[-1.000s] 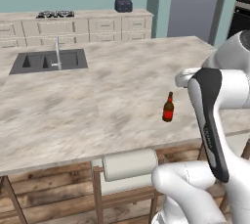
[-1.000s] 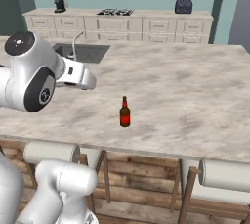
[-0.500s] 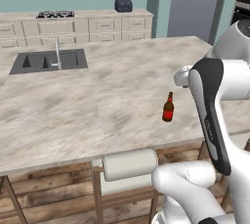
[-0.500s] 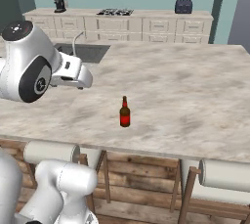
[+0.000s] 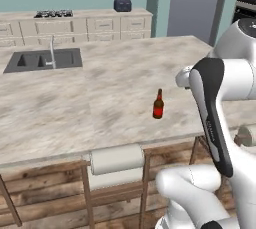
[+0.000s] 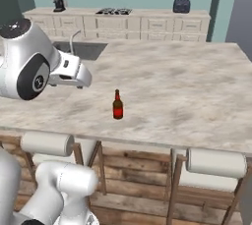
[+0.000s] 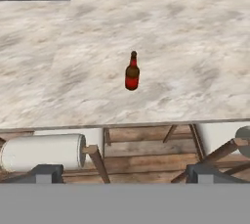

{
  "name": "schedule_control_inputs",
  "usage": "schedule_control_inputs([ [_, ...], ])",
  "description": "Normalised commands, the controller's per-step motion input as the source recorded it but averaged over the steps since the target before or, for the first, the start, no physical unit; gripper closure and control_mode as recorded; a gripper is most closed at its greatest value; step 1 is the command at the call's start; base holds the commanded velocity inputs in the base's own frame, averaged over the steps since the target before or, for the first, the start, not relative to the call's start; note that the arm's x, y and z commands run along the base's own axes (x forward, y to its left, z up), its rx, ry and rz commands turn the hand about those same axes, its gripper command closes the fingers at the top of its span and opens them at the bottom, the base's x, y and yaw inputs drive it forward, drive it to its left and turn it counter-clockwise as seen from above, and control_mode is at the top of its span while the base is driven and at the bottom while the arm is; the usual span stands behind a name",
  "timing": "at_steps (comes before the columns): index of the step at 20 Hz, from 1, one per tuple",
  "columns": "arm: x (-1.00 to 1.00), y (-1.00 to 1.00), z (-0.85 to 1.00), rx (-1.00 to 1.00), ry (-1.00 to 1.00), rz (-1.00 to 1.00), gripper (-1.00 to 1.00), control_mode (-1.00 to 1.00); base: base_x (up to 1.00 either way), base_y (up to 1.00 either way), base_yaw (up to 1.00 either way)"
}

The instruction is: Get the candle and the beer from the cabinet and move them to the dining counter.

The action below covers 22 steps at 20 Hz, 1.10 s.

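The dining counter (image 5: 75,108) holds the beer (image 5: 158,105) upright near its front edge, well apart from the sink (image 5: 42,59); the gripper (image 7: 122,173), fingers spread and empty, hangs above the stools (image 6: 47,144).

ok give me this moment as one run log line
beer: upright on dining counter, near front edge | claw: open, empty, pulled back above stools | sink: far left of bottle

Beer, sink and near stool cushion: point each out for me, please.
beer (image 7: 132,76), hand view, on the red label.
sink (image 5: 42,59), left base view, on the dark basin.
stool cushion (image 6: 215,162), right base view, on the rolled cream pad.
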Motion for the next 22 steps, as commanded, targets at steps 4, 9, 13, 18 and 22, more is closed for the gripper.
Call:
schedule_control_inputs([
  [4,0.0,0.0,0.0,0.0,0.0,0.0,-1.0,1.0,-0.21,-1.0,-0.08],
  [9,0.0,0.0,0.0,0.0,0.0,0.0,-1.0,1.0,0.0,-1.0,-0.09],
  [13,0.0,0.0,0.0,0.0,0.0,0.0,-1.0,1.0,0.04,-1.0,-0.09],
  [18,0.0,0.0,0.0,0.0,0.0,0.0,-1.0,1.0,0.16,-1.0,-0.04],
  [22,0.0,0.0,0.0,0.0,0.0,0.0,-1.0,1.0,0.28,-1.0,0.0],
])
